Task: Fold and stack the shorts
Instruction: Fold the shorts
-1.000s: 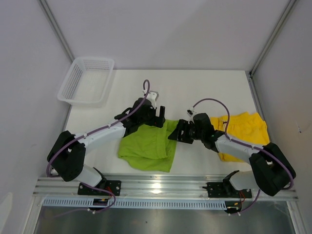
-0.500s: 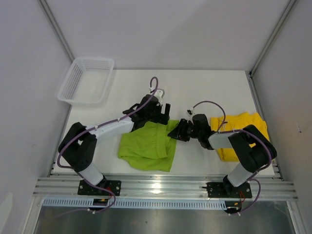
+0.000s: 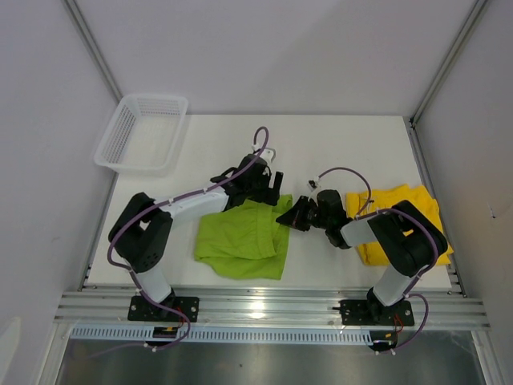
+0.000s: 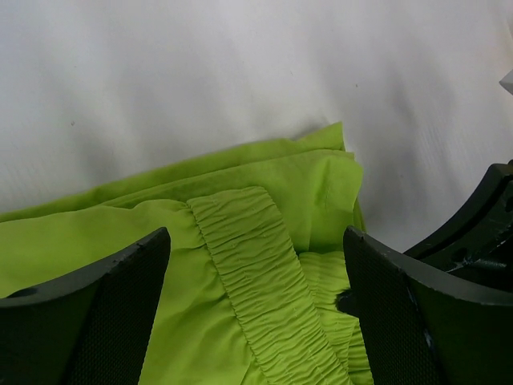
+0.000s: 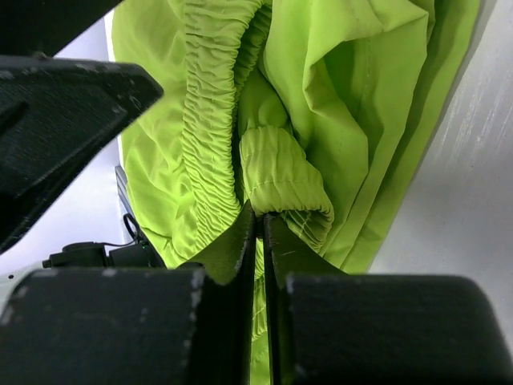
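Observation:
The lime green shorts (image 3: pixel 239 241) lie crumpled on the table in front of the arms. My right gripper (image 3: pixel 288 217) is shut on a fold of their elastic waistband (image 5: pixel 280 172) at the right edge, the tips (image 5: pixel 258 216) pinching fabric. My left gripper (image 3: pixel 268 187) hovers open over the shorts' far right corner. In the left wrist view the ribbed waistband (image 4: pixel 256 273) runs between its two wide-apart fingers (image 4: pixel 104 313) without touching them. The yellow shorts (image 3: pixel 410 210) lie bunched at the right, partly under the right arm.
A white mesh basket (image 3: pixel 128 152) stands at the far left corner, overhanging the table's edge. The two grippers are close together near the table's middle. A grey wall closes the back, and the mounting rail runs along the near edge.
The right gripper has gone from open to shut on the green waistband. The left gripper has slid right and farther, to the shorts' far right corner, and stays open.

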Robot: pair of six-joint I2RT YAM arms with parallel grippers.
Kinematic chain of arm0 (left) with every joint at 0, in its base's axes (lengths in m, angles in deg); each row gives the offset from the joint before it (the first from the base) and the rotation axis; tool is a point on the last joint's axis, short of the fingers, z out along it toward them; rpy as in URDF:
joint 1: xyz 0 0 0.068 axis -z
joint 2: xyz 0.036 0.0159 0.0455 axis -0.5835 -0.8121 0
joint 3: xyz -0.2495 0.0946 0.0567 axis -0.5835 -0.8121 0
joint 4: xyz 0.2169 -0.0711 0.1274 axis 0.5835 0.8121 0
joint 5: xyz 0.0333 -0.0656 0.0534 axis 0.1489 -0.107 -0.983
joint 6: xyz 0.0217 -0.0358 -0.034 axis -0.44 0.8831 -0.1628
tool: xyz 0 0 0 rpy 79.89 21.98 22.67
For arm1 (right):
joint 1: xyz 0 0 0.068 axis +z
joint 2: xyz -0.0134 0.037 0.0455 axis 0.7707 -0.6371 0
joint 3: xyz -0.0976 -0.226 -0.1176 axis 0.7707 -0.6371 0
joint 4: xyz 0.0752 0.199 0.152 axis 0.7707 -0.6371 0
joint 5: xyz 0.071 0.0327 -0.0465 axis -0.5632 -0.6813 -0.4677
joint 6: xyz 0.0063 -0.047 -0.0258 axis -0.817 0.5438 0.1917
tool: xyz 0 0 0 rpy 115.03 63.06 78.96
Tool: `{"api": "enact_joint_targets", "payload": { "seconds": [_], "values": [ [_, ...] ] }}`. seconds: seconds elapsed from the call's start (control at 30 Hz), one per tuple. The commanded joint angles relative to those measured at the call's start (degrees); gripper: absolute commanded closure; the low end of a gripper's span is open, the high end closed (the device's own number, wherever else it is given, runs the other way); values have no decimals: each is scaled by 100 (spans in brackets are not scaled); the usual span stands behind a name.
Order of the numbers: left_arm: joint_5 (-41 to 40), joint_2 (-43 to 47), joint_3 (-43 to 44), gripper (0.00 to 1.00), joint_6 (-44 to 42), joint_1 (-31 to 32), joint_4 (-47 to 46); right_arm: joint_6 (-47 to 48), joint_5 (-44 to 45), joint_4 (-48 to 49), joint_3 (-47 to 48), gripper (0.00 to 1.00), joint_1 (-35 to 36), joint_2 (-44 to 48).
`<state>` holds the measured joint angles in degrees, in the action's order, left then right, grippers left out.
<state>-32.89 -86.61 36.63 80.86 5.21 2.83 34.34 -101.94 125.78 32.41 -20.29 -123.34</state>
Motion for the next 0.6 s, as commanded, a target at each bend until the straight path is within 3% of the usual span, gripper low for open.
{"api": "enact_joint_targets", "payload": {
  "seconds": [0.0, 0.37, 0.57],
  "values": [
    [161, -22, 233, 11, 39, -39, 117, 68, 109, 429, -8, 97, -33, -85],
    [-129, -716, 901, 14, -189, 5, 908, 94, 171, 385, -16, 98, -33, 11],
    [-428, -972, 1016, 33, -84, 14, 1076, 112, 179, 368, -25, 99, -25, 20]
  ]
}}
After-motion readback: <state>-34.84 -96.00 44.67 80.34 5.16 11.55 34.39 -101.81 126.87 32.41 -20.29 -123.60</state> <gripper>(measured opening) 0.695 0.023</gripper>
